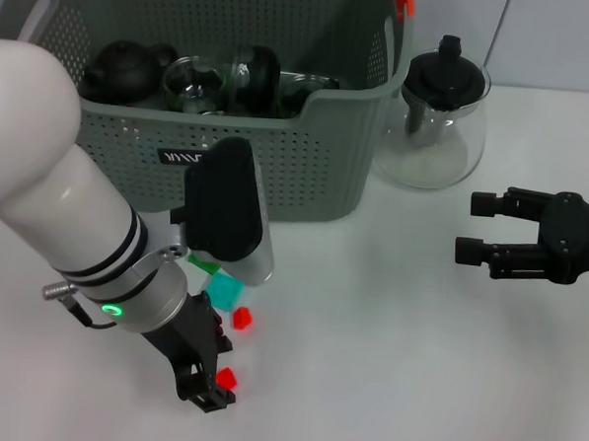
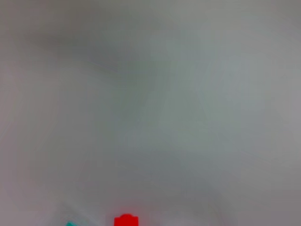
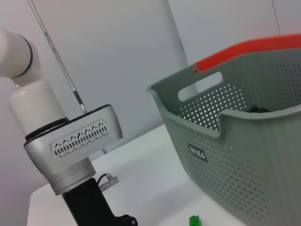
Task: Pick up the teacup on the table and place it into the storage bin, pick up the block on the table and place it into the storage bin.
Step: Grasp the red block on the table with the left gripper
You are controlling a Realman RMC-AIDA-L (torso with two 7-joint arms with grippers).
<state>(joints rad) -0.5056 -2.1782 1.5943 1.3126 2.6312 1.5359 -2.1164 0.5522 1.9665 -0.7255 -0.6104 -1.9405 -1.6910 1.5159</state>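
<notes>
My left end effector [image 1: 210, 386] is down on the worktop [image 1: 388, 324] right at a red block [image 1: 227, 378], its jaws wide apart. Second red block [image 1: 241, 318] and a teal one [image 1: 224, 292] sit just beside. Storage bin [image 1: 277, 170] behind already has teaware inside. Right end effector [image 1: 475, 228] hovers apart near the glass teapot [image 1: 433, 124].

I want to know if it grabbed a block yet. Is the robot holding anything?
No. The left gripper is down among the small blocks, beside a red block, but no grip shows. The right gripper hangs open and empty near the glass teapot.
</notes>
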